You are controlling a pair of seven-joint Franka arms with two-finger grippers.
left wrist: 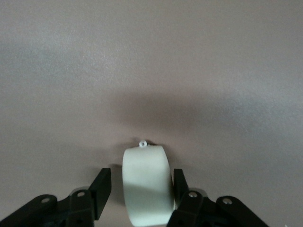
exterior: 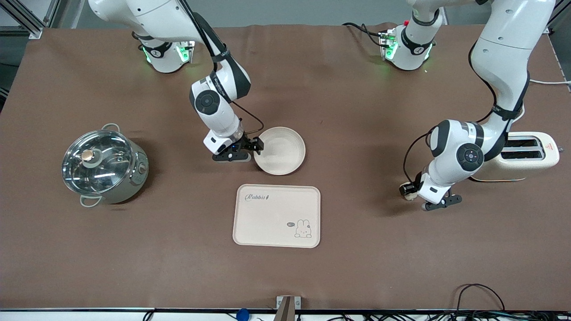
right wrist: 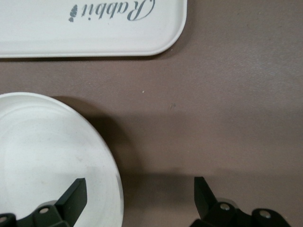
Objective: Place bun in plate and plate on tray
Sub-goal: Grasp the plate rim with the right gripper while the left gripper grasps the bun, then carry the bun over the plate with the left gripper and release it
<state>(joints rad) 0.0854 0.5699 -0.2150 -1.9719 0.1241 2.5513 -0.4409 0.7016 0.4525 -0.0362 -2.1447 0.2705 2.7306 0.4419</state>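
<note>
1. Left gripper point(left wrist: 138, 189) is low over the table near the toaster point(exterior: 519, 157), fingers set either side of the bun point(left wrist: 147, 184), one touching, one apart.
2. Right gripper point(right wrist: 140, 196) straddles the plate point(right wrist: 42, 151) rim, fingers spread wide.
3. Tray point(exterior: 276, 215) lies near that gripper, closer to the front camera.

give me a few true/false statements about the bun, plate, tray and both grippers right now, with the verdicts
1. The bun sits between the left gripper fingers. True.
2. The plate already rests on the tray. False: it lies on the table, farther from the front camera than the tray, with a gap between them.
3. The right gripper is open, one finger over the plate's rim. True.
4. The bun is in the plate. False: the plate holds nothing; the bun is at the left gripper, near the toaster.
5. The pot stands on the tray. False: it stands on the table toward the right arm's end.
</note>
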